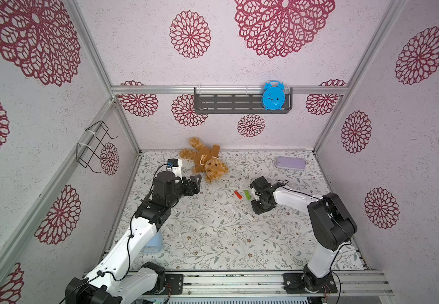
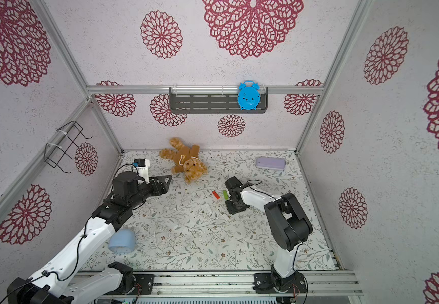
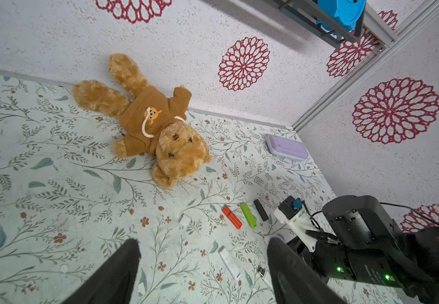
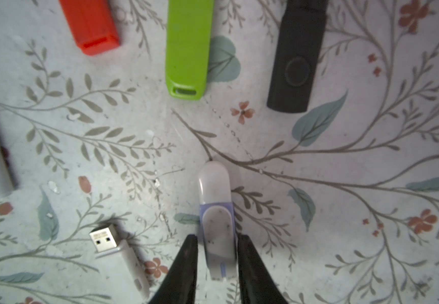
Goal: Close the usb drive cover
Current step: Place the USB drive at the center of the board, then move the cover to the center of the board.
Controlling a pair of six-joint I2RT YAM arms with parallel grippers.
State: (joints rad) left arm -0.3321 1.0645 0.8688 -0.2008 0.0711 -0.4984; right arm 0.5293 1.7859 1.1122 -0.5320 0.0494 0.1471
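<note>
A white and lilac usb drive (image 4: 215, 210) lies flat on the floral table. My right gripper (image 4: 217, 238) straddles its near end, with the jaws slightly apart and a thin gap showing on one side. The drive's rounded far end shows no bare connector. In both top views the right gripper (image 1: 253, 196) hides this drive. My left gripper (image 3: 204, 247) hangs wide open and empty above the table, off to the left (image 1: 198, 179) near the teddy bear.
Red (image 4: 89, 26), green (image 4: 188, 50) and black (image 4: 297, 58) drives lie in a row past the right gripper. A white drive with a bare connector (image 4: 118, 252) lies beside it. Teddy bear (image 1: 205, 160), lilac case (image 1: 290, 163) and a pale blue object (image 2: 122, 240) also sit on the table.
</note>
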